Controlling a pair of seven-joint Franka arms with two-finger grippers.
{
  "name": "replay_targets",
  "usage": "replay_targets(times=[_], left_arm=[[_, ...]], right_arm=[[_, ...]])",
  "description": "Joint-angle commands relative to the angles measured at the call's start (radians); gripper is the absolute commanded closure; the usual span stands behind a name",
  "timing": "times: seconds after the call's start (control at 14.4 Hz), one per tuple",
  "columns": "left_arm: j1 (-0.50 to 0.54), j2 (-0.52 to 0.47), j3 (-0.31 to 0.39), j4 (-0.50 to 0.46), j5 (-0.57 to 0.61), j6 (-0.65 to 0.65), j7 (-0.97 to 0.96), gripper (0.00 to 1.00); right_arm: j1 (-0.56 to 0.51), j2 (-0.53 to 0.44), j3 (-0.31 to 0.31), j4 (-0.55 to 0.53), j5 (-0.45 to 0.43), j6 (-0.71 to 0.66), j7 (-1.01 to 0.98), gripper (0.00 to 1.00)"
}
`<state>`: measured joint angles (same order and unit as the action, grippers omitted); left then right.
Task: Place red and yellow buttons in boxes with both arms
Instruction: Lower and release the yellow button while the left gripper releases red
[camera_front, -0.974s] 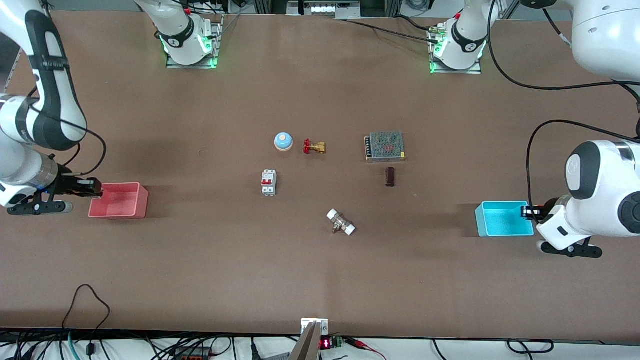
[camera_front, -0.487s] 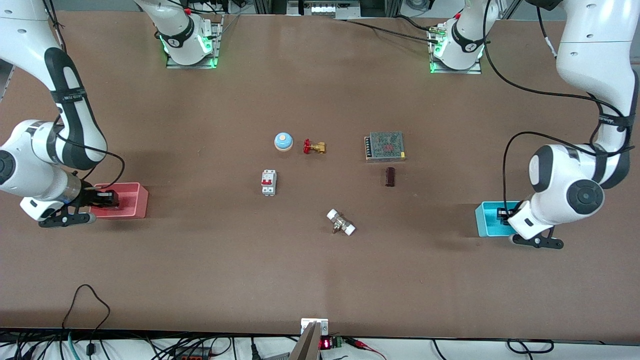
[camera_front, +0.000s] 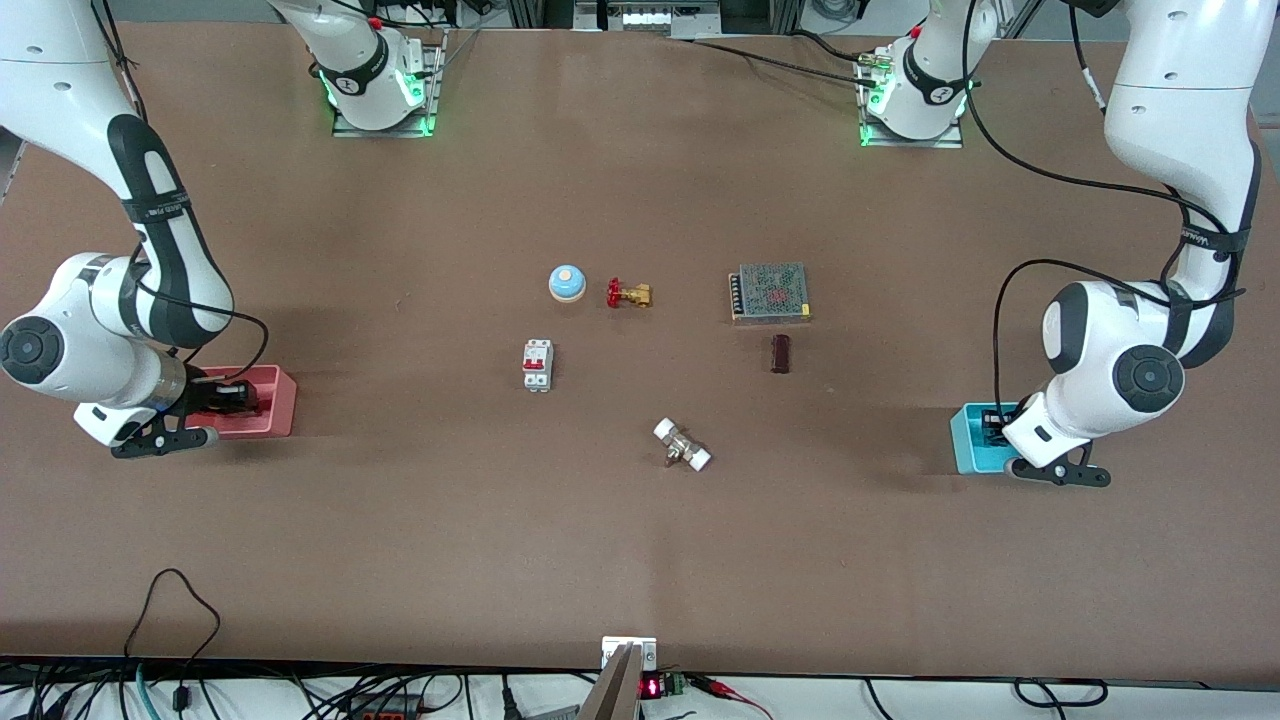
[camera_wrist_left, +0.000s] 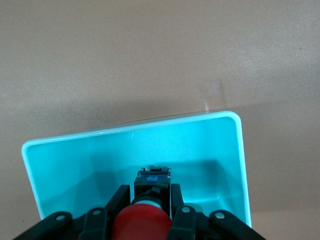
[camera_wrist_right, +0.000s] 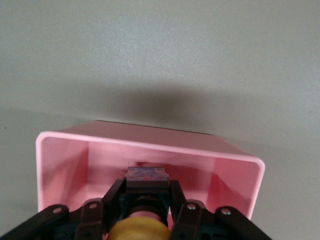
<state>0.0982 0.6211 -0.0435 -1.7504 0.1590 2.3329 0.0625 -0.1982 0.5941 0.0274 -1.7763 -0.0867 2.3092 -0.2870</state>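
My left gripper (camera_front: 992, 425) is shut on the red button (camera_wrist_left: 140, 225), gripping its dark base, and holds it in the cyan-blue box (camera_front: 963, 442) at the left arm's end of the table. In the left wrist view the button hangs low inside the cyan box (camera_wrist_left: 125, 134). My right gripper (camera_front: 236, 398) is shut on the yellow button (camera_wrist_right: 140, 231) by its dark base and holds it in the pink-red box (camera_front: 278, 398) at the right arm's end. The right wrist view shows the pink box's rim (camera_wrist_right: 150, 145) around the button.
In the table's middle lie a blue domed bell (camera_front: 567, 283), a brass valve with a red handle (camera_front: 629, 294), a white circuit breaker (camera_front: 538, 365), a metal mesh-topped unit (camera_front: 770, 292), a dark brown block (camera_front: 780, 353) and a white-capped fitting (camera_front: 682, 445).
Both grippers have moved from their boxes' outer ends inward over the boxes and lower, each still gripping its button. The table's other things have not moved.
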Motion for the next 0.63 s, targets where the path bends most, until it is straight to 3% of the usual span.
replay_targets(times=[0.0,0.07,0.21,0.35,0.56], left_arm=[[0.012,-0.037,-0.013,-0.032,0.022,0.002,-0.013,0.00],[0.012,-0.038,-0.013,-0.029,0.022,-0.001,-0.012,0.00],[0.012,-0.053,-0.013,-0.023,0.022,-0.012,-0.013,0.00],[0.009,-0.064,-0.015,-0.008,0.022,-0.052,-0.012,0.00],[0.008,-0.066,-0.015,0.028,0.024,-0.090,-0.012,0.00]], right_arm=[[-0.001,0.013,0.003,0.023,0.005,-0.005,-0.018,0.66],[-0.001,0.013,0.003,0.024,0.005,-0.005,-0.017,0.52],[-0.001,0.012,0.003,0.024,0.005,-0.005,-0.006,0.11],[-0.001,0.007,0.003,0.026,0.007,-0.005,-0.005,0.00],[0.003,-0.028,0.005,0.028,0.009,-0.011,-0.004,0.00]])
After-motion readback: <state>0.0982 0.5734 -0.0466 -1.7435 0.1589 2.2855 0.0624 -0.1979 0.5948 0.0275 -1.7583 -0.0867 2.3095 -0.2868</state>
